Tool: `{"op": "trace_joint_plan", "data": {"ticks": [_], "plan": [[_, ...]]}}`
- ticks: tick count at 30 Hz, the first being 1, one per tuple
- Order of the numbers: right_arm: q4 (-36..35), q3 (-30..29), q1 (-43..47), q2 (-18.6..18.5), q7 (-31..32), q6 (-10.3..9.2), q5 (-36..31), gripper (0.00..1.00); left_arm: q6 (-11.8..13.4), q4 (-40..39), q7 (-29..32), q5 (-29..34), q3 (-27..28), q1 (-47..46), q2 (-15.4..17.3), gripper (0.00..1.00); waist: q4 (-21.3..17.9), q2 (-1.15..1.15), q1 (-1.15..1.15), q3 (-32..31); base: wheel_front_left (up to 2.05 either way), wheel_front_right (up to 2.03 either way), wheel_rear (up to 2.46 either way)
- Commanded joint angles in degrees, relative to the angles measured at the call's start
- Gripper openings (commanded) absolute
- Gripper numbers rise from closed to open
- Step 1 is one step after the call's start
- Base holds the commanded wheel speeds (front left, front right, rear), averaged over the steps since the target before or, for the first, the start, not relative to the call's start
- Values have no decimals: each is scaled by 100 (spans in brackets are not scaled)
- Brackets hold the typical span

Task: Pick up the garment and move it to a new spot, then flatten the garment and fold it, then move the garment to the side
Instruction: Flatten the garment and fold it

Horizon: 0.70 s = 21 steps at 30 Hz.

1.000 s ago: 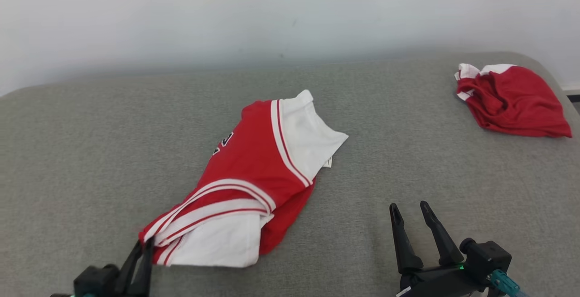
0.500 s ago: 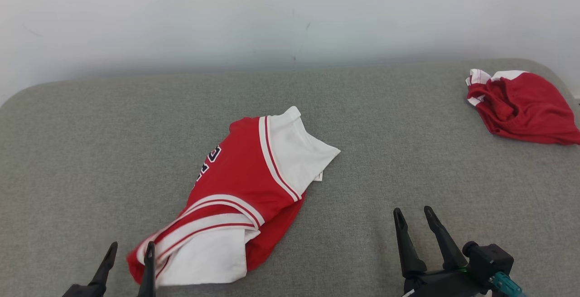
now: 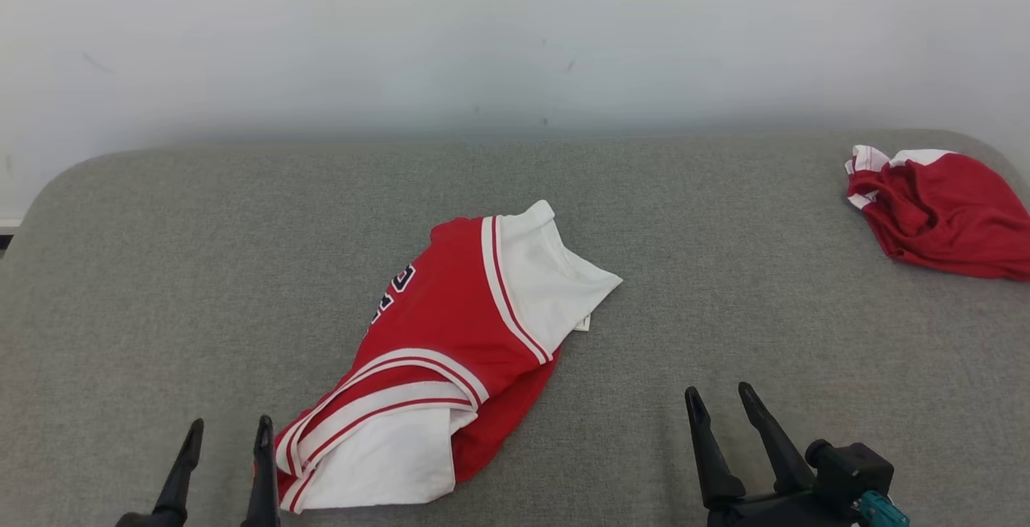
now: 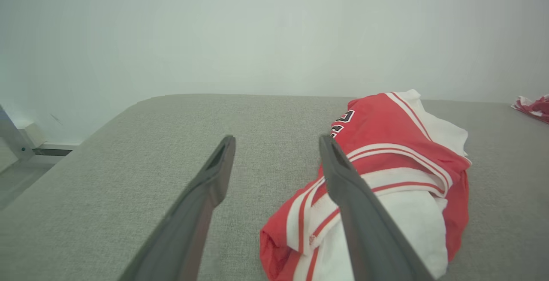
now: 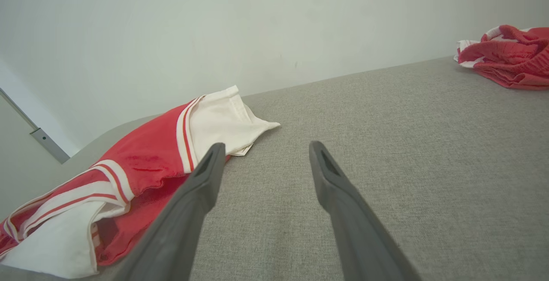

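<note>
Grey surface point(image 3: 161, 269) bears the garment point(image 3: 451, 334); left pincer point(image 3: 229, 422) gapes wide, empty, just beside it; right pincer point(image 3: 718, 389) wide, empty.

We see long, tapered matte-black fingers point(image 3: 708, 446) on the left gripper point(image 3: 228, 438) and right gripper point(image 3: 718, 402); the right carries a boxy black housing point(image 3: 849, 467) with a teal plug point(image 3: 883, 511).

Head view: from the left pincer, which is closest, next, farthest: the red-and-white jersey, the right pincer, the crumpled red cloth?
1. red-and-white jersey, just beside the left pincer.
2. right pincer, lower right.
3. crumpled red cloth, far back right.
</note>
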Motion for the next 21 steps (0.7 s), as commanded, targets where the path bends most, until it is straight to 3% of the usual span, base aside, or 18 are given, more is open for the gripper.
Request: {"op": "trace_joint_plan", "data": {"ticks": [1, 12, 21], "plan": [[31, 28, -64, -29, -25, -16, 33, 100, 28, -39, -35, 49, 38, -9, -28, 100, 18, 0, 0, -7, 0, 0, 0], [1078, 470, -1180, -72, 284, -16, 52, 100, -53, -406, -44, 412, 378, -9, -408, 100, 282, 0, 0, 131, 0, 0, 0], [2941, 464, -2911, -279, 486, -16, 50, 100, -316, -246, -45, 585, 438, -368, -721, 100, 868, 0, 0, 526, 0, 0, 0]]}}
